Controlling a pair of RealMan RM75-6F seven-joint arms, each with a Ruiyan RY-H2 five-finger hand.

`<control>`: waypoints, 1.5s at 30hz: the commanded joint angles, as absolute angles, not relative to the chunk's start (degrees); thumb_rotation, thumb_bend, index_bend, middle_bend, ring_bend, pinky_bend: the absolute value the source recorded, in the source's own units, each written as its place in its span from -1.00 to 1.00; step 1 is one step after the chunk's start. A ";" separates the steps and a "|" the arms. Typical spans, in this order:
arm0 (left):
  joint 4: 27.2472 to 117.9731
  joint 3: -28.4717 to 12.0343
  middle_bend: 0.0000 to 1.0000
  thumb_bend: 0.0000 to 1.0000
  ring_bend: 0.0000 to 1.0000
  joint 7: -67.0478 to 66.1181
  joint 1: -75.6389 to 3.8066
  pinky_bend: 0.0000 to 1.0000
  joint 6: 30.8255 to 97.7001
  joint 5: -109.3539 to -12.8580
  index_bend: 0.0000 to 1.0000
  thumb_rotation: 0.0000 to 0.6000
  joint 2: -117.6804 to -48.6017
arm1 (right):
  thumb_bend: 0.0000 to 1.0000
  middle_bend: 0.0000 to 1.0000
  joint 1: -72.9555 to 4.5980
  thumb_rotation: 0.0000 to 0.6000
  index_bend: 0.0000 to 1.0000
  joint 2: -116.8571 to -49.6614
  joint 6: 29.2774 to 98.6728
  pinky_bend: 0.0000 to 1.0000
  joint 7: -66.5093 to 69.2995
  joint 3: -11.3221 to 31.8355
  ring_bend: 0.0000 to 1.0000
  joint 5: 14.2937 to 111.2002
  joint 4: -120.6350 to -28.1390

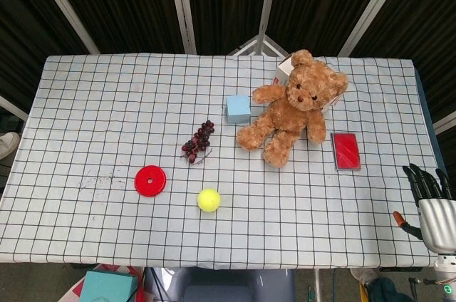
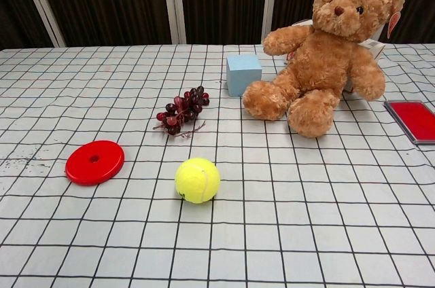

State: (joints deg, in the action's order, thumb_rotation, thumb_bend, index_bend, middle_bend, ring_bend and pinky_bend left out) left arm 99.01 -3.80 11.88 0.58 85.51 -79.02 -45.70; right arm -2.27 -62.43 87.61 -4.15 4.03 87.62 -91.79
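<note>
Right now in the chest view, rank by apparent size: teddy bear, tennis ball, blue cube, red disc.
1. teddy bear
2. red disc
3. tennis ball and blue cube look alike; the ball is nearer the camera, so unranked.

The tabletop (image 1: 85, 95) wears a white cloth with a black grid. Far right sits a golden-brown teddy bear (image 1: 296, 106), with a white box (image 1: 285, 68) behind it. Left of the bear is a pale blue cube (image 1: 238, 109), right of it a red flat case (image 1: 346, 150) with a grey rim. Dark purple grapes (image 1: 199, 141) lie mid-table. Near are a red disc (image 1: 150, 180) and a yellow-green tennis ball (image 1: 208, 199). The right hand (image 1: 432, 206) is white with black fingers (image 1: 420, 182).
</note>
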 commanded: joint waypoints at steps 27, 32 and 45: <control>99.34 -3.99 -1.00 -0.63 -0.99 11.42 0.88 -0.72 85.73 -78.02 -0.72 1.00 -45.70 | -0.53 -0.79 -11.07 1.00 -0.84 -65.72 66.01 -1.00 26.77 11.78 -0.68 70.77 -95.63; 99.22 -4.22 -1.00 -0.63 -0.99 10.80 0.37 -0.72 84.77 -77.24 -0.72 1.00 -45.93 | -0.53 -0.78 -16.32 1.00 -0.84 -65.56 55.56 -1.00 35.03 15.82 -0.68 65.54 -91.83; 99.15 -4.71 -1.00 -0.63 -0.99 10.09 -0.02 -0.72 83.57 -75.21 -0.72 1.00 -46.05 | -0.52 -0.66 -27.88 1.00 -0.76 -73.17 40.43 -1.00 29.23 18.20 -0.65 53.01 -77.56</control>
